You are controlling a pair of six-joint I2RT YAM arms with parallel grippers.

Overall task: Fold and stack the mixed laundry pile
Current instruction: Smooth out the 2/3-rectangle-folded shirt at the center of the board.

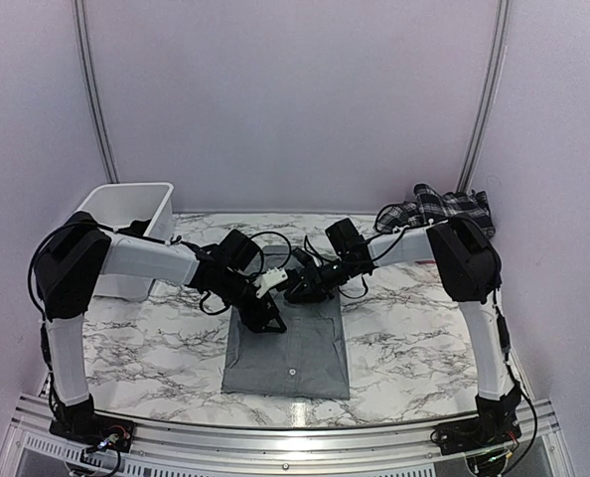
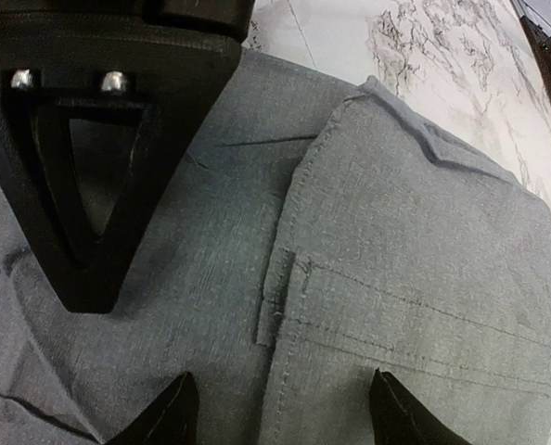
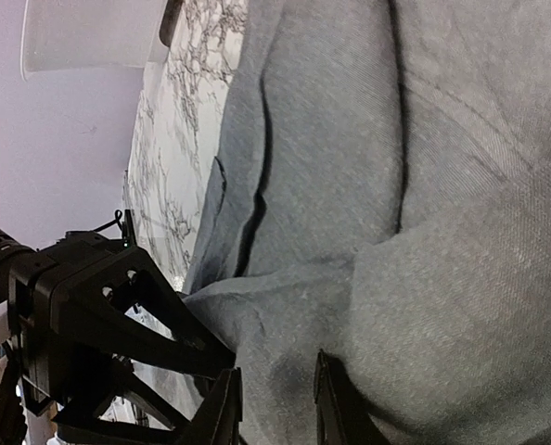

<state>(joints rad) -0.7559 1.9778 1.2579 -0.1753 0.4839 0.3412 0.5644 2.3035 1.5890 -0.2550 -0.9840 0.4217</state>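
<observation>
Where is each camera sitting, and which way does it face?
Top external: above, behind the robot, looking down at the marble table; left arm and right arm show.
Left wrist: on the left arm, facing down onto the grey shirt; left gripper shows.
Right wrist: on the right arm, looking along the shirt; right gripper shows.
Shared: both wrist views see the shirt and the left gripper.

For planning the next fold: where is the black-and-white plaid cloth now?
Top view: the black-and-white plaid cloth lies bunched at the marble table's far right corner, behind the right arm.
</observation>
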